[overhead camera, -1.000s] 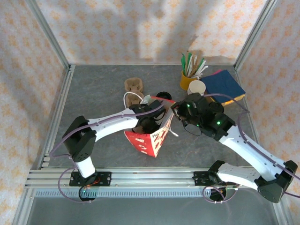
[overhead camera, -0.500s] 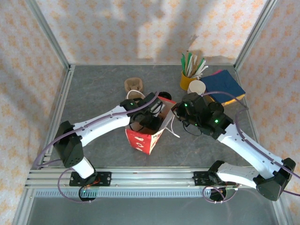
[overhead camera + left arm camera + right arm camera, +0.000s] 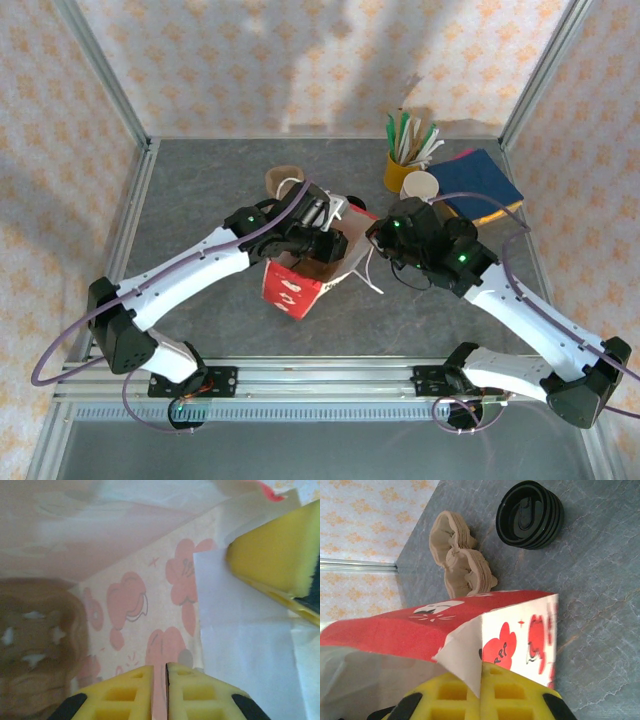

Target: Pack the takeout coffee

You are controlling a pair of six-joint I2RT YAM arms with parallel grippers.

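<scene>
Back right on the worktop, just beside the yellow stick cup, sits the coffee cup: upright, open-topped, outside the bag. Its black lid lies by itself on the grey surface near the pulp carriers, well apart from the cup. My right pincer is clamped on the rim of the red paper bag, which looks meant to keep the mouth open. My left pincer is down inside that mouth, pads a little apart and nothing between them. Left wrist view has a brown shape low in the bag, blurred, likely a carrier, can't confirm. Progress, as I judge it: early to middle. Bag open and held, possibly a carrier in. Not yet done: lid onto cup, cup into bag, rim let go.
</scene>
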